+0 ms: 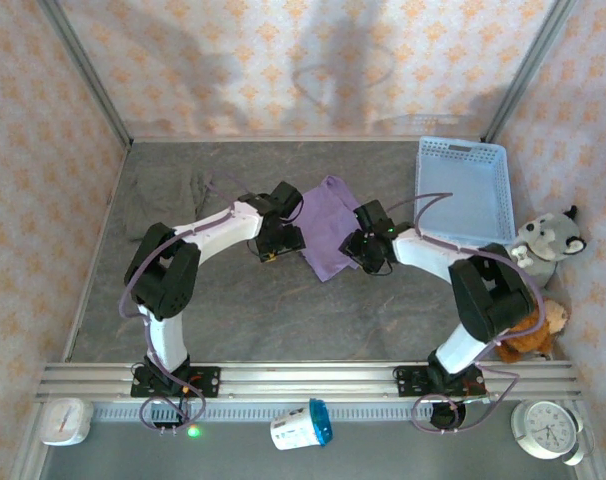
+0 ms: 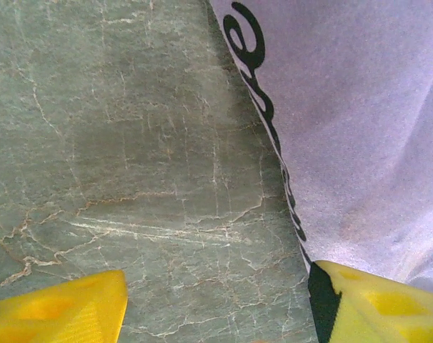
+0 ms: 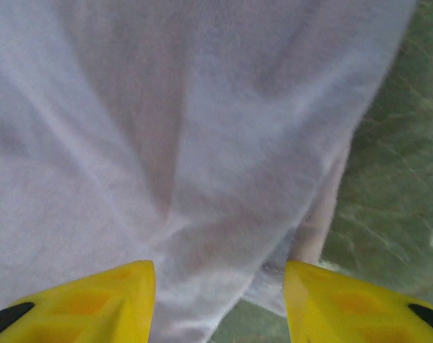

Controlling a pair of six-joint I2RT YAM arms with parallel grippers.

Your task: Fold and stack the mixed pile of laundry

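Observation:
The lavender T-shirt (image 1: 328,225) lies folded small in the middle of the marble table. The olive-grey garment (image 1: 163,195) lies wrinkled at the back left. My left gripper (image 1: 280,240) sits at the shirt's left edge. In the left wrist view this gripper (image 2: 216,314) is open over bare table, and its right fingertip (image 2: 381,304) touches the shirt's (image 2: 345,107) black-printed hem. My right gripper (image 1: 363,250) is at the shirt's right side. In the right wrist view it (image 3: 220,300) is open, its yellow fingers (image 3: 95,300) spread low over the lavender cloth (image 3: 166,143).
A light blue lattice basket (image 1: 463,190) stands at the back right. A grey wolf toy (image 1: 548,245) and a brown plush (image 1: 533,330) sit by the right wall. Two clocks (image 1: 548,428) (image 1: 65,420) and a white-blue cup (image 1: 303,425) lie in front of the arm rail.

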